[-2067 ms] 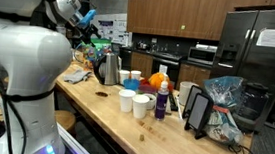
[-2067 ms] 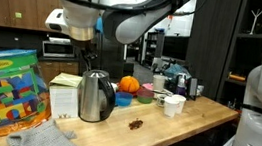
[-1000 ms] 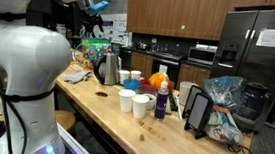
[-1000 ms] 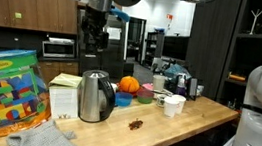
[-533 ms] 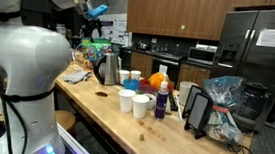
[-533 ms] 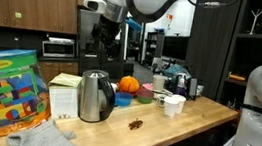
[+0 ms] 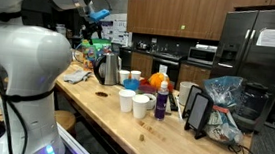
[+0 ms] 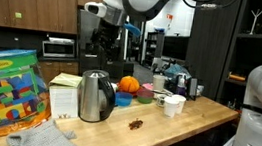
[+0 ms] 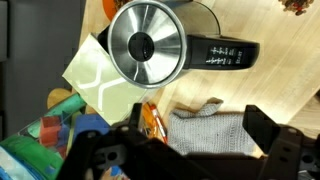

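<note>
The end effector (image 8: 104,31) is hanging way up in the air over the surface (image 8: 190,123), not touching anything. In the wrist view its fingers (image 9: 268,140) are sitting wide apart at the bottom edge with nothing between them, so it's released and empty.

Closest thing to it is the steel kettle (image 9: 150,45), which is standing upright on the surface pretty much straight underneath. The wrist view is looking right down on its round lid, and the black handle is sticking out to the right in that view. A pale green box (image 9: 92,75) is sitting just beside the kettle, and a grey cloth (image 9: 205,125) is lying crumpled near it. A tub of colored blocks (image 8: 6,93) is sitting past the box in an exterior view. On the kettle's other side, an orange (image 8: 129,84) pumpkin and some white cups (image 8: 173,105) are crowding together.
</note>
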Available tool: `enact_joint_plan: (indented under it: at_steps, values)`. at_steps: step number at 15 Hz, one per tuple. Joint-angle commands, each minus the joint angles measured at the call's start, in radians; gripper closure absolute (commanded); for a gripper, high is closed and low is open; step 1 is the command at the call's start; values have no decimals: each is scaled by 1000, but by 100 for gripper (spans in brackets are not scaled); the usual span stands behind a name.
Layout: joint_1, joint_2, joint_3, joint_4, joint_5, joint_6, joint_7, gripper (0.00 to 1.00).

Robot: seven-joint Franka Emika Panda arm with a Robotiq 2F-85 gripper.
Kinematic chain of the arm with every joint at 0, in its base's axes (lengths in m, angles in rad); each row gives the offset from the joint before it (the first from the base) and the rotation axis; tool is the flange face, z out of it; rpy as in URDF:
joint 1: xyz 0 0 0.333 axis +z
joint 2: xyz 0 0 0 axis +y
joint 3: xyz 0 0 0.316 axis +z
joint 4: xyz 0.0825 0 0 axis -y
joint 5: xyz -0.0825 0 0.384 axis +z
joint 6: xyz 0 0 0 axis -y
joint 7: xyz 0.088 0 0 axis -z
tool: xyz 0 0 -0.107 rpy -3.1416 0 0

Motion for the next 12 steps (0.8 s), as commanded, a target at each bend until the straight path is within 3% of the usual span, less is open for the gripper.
enact_joint_plan:
  at_steps: [1,7,12]
  values:
    - [21,-5,-61,21,143,-31,-148,0]
    - [-3,-3,-132,0,298,19,-292,0]
    - [-33,33,-114,9,262,51,-273,0]
